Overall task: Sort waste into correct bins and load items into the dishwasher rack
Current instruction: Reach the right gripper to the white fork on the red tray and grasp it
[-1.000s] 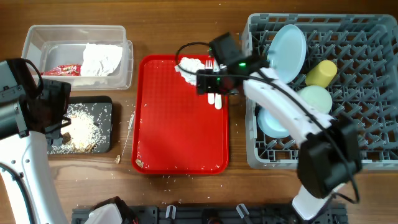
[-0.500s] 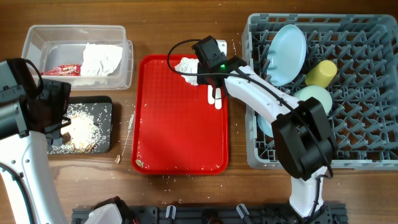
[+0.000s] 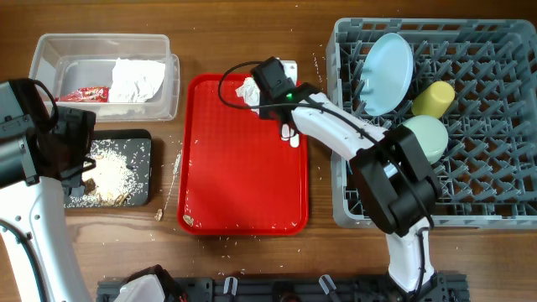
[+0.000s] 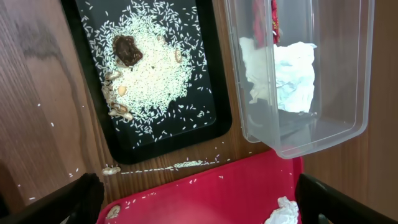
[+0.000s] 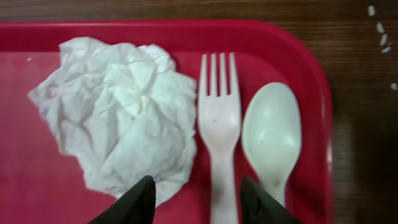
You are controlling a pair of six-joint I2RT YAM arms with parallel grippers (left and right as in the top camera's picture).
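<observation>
A crumpled white napkin (image 3: 248, 91) (image 5: 118, 130) lies at the far end of the flat red tray (image 3: 243, 184). A white fork (image 5: 219, 124) and spoon (image 5: 270, 134) lie beside it. My right gripper (image 3: 270, 84) (image 5: 202, 202) is open just above them, with the fork handle between its fingers and the napkin's edge at the left finger. My left gripper (image 4: 199, 202) is open and empty, above the black tray (image 3: 144, 138). The grey rack (image 3: 503, 126) holds the blue plate (image 3: 386, 71), yellow cup (image 3: 434, 98) and green bowl (image 3: 426, 134). The saucer is hidden.
The clear tub (image 3: 50, 50) (image 4: 336, 93) holds a napkin (image 3: 137, 80) and a red wrapper (image 3: 82, 95). The black tray holds rice (image 4: 155, 74) and a brown scrap (image 4: 126, 50). Small scraps lie on the red tray's near corner (image 3: 188, 221) and on the table (image 3: 158, 215).
My right gripper has moved down over the cutlery at the far end of the red tray. The left arm has not moved.
</observation>
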